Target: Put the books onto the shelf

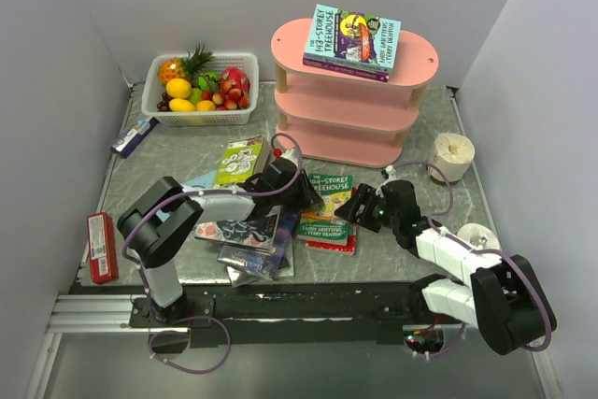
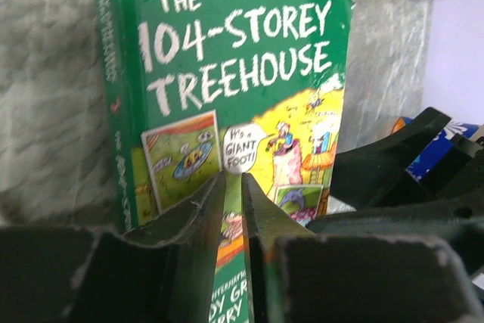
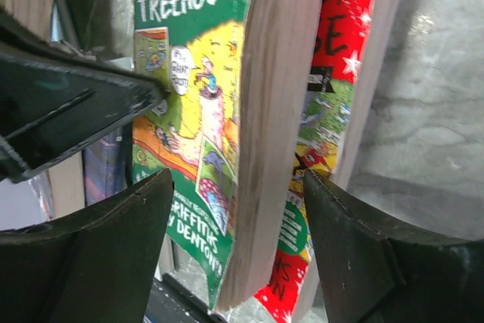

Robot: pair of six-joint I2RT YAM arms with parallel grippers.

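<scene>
1. L fingers (image 2: 200, 232) nearly together, hiding lower cover of green Treehouse book (image 2: 249, 73), mid-surface – grip: can't tell.
2. R fingers (image 3: 106, 255) spread wide, released, astride its page edge – red book (image 3: 348, 20) beneath.
3. Teal book (image 1: 351, 39) atop shelf (image 1: 294, 49), far side; basket (image 1: 201, 119) far left.

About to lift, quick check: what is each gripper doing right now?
Left gripper: nearly closed over the green book, gripping nothing visible.
Right gripper: open, straddling the edges of the green book and the red book.

Green cartoon Treehouse book (image 2: 227, 111), red starred book (image 3: 352, 13), pink shelf (image 1: 290, 49), grey marbled table (image 1: 177, 156)
</scene>
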